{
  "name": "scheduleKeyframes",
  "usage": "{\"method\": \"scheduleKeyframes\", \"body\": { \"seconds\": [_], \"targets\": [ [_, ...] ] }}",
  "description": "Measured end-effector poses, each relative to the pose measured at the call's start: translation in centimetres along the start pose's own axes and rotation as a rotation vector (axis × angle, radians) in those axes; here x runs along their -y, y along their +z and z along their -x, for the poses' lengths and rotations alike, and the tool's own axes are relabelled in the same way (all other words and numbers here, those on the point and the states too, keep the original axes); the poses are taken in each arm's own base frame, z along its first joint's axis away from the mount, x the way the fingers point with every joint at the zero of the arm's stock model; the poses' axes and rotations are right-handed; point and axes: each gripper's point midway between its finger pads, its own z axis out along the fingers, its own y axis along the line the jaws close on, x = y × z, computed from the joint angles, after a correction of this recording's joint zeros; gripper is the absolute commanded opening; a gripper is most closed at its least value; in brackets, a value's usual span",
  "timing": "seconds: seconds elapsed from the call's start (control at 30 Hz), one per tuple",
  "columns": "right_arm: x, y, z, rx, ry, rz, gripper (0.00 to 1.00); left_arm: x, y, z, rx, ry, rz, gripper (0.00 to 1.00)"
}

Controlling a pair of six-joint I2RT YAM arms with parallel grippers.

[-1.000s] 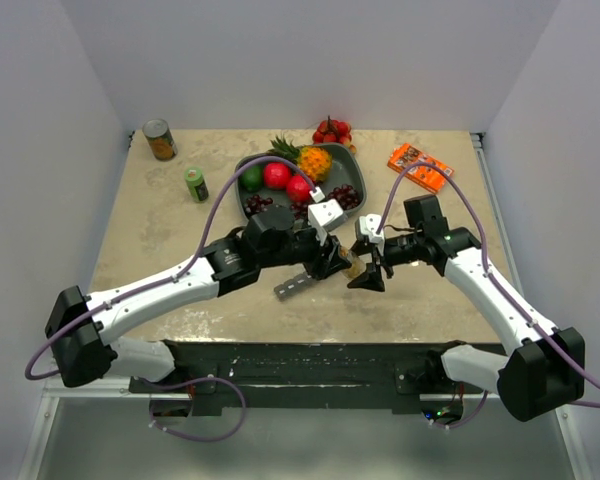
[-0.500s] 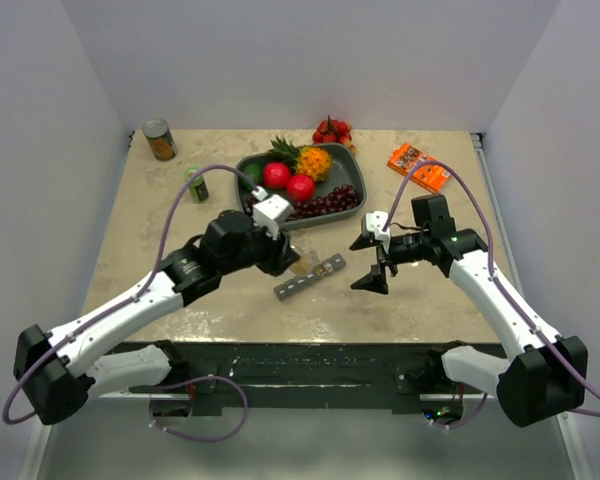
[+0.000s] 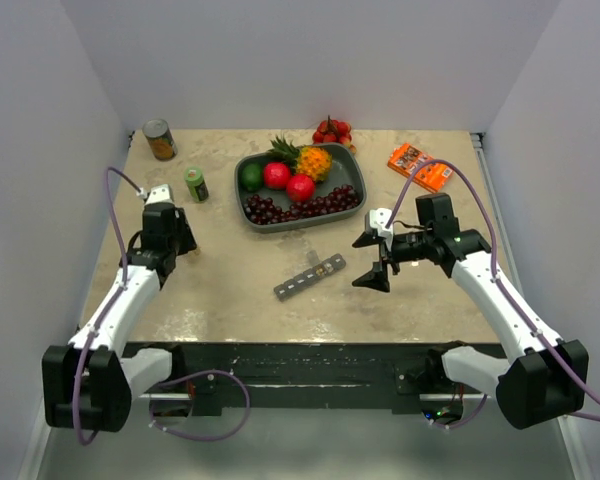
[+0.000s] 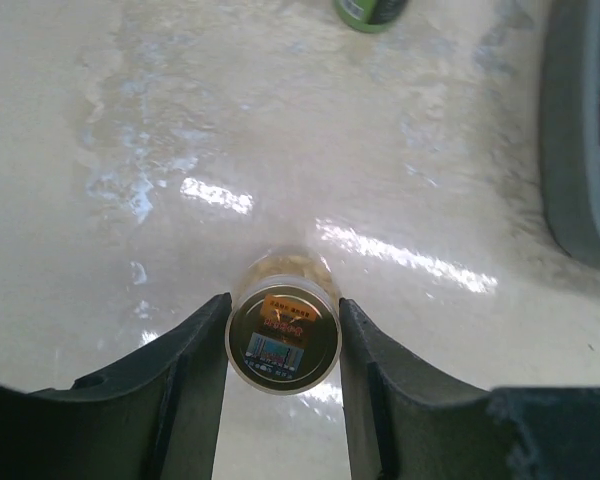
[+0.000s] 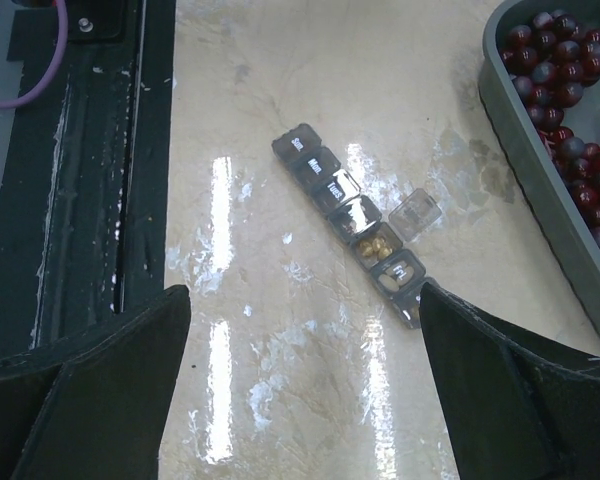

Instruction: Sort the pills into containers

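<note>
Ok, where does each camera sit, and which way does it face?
Top external: above and behind the robot, looking down at the table; the left arm and right arm show whole.
Left wrist: on the left arm, looking down past the left hand, shut on a small bottle.
Right wrist: on the right arm, looking down through the open right hand at the pill box.
Shared: all three show the grey tray; top and right wrist share the pill box.
</note>
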Motion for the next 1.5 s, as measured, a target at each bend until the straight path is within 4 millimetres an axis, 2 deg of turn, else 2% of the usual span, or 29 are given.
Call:
{"method": "scheduleKeyframes", "body": {
  "seconds": [0.1, 0.17, 0.2, 0.23, 0.27, 0.33, 0.37, 0.47, 0.53, 0.63, 0.7, 0.8, 0.9, 1.0, 1.03, 1.1, 1.17, 1.2, 1.3, 1.37, 1.5],
  "targets": [
    [0.0, 0.0, 0.0, 0.001, 0.002, -0.002, 0.99, -1.5, 2.1, -0.1, -0.013, -0.021, 0.062, 0.0],
    [0.1, 0.0, 0.1, 0.002, 0.001, -0.004, 0.99, -2.0, 3.2, -0.4, -0.033, -0.022, 0.093, 0.07],
    [0.1, 0.0, 0.1, 0.003, 0.001, -0.005, 0.99, -2.2, 3.7, -0.4, -0.044, -0.02, 0.104, 0.21],
    [0.1, -0.1, 0.1, 0.003, 0.001, -0.006, 0.99, -2.2, 4.2, -0.2, -0.047, -0.018, 0.113, 0.3],
    [0.1, -0.1, 0.1, 0.004, 0.0, -0.007, 0.99, -2.2, 4.5, 0.1, -0.047, -0.016, 0.118, 0.45],
    [0.2, -0.1, 0.1, 0.004, -0.002, -0.01, 0.99, -2.1, 5.1, 0.8, -0.047, -0.01, 0.124, 0.57],
    [0.2, -0.1, 0.1, 0.004, -0.002, -0.011, 0.99, -2.0, 5.3, 1.0, -0.045, -0.007, 0.126, 0.7],
    [0.2, -0.1, 0.2, 0.005, -0.003, -0.011, 0.99, -2.1, 5.5, 1.5, -0.041, -0.007, 0.128, 0.85],
    [0.3, -0.1, 0.2, 0.006, -0.005, -0.012, 0.99, -2.1, 5.4, 1.7, -0.035, -0.001, 0.124, 0.9],
    [0.3, -0.1, 0.2, 0.006, -0.003, -0.012, 0.99, -1.8, 4.7, 2.2, -0.025, 0.0, 0.102, 0.91],
    [0.3, -0.1, 0.2, 0.008, 0.0, -0.014, 0.99, -1.2, 3.9, 2.9, -0.005, 0.005, 0.063, 0.87],
    [0.5, -0.1, 0.4, 0.014, 0.006, -0.021, 0.97, 1.1, 1.7, 4.5, 0.047, 0.03, -0.082, 0.76],
    [0.9, 0.1, 0.3, 0.02, 0.027, -0.038, 0.9, 4.6, -1.3, 6.1, 0.117, 0.067, -0.288, 0.68],
    [1.4, 0.4, -0.2, 0.021, 0.067, -0.061, 0.7, 9.2, -3.9, 5.7, 0.139, 0.124, -0.483, 0.56],
    [1.7, 0.5, -0.4, 0.019, 0.083, -0.07, 0.56, 11.1, -4.8, 4.9, 0.124, 0.142, -0.563, 0.54],
    [2.4, 0.8, -0.7, 0.016, 0.117, -0.089, 0.49, 14.5, -6.1, 2.7, 0.077, 0.169, -0.708, 0.52],
    [3.2, 1.1, -1.3, 0.005, 0.159, -0.106, 0.52, 16.5, -6.7, -0.1, 0.008, 0.182, -0.801, 0.54],
    [3.6, 1.3, -1.6, -0.002, 0.177, -0.116, 0.65, 17.4, -6.8, -1.8, -0.04, 0.188, -0.838, 0.56],
    [4.0, 1.8, -2.8, -0.026, 0.202, -0.11, 0.86, 18.9, -7.1, -5.2, -0.132, 0.216, -0.902, 0.63],
    [4.1, 2.4, -4.0, -0.065, 0.184, -0.093, 0.88, 19.7, -7.4, -6.7, -0.162, 0.255, -0.936, 0.68],
    [3.6, 3.9, -6.5, -0.182, 0.05, 0.012, 0.96, 20.8, -8.5, -8.3, -0.127, 0.399, -1.01, 0.78]
  ]
}}
